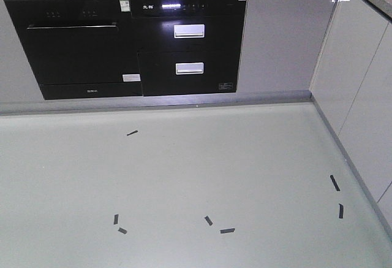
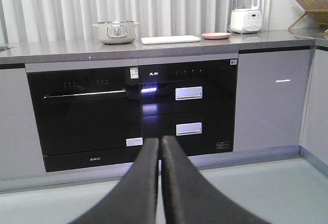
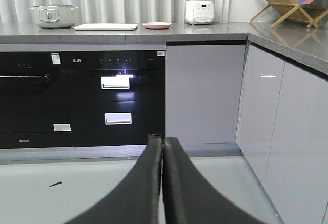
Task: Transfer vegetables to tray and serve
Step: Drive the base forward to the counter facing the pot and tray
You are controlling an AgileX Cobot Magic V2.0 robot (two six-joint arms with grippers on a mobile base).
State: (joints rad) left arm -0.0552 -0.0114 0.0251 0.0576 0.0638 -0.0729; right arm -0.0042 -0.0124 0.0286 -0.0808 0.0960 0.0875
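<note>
I see everything bright, evenly lit and sharp; white glare sits on the black drawer unit (image 3: 117, 98), shadows faint.

Tray (image 2: 170, 39) beside pink plate (image 2: 216, 36)

Kitchen. Pale grey-green floor (image 1: 184, 182) w/ short black tape marks (image 1: 227, 230). Grey countertop (image 2: 61, 51) along back, black built-in appliances under it: oven-type unit (image 2: 84, 121) at left, drawer unit (image 2: 215, 106) w/ white handles (image 2: 188, 93) and lit display next to it. Grey cabinet door (image 3: 202, 90) further right. Glossy white cabinets (image 1: 361, 90) down right side, meeting at corner. White pleated curtains (image 2: 102, 3) behind counter. Grey plinth (image 1: 184, 101) at floor level.
</note>
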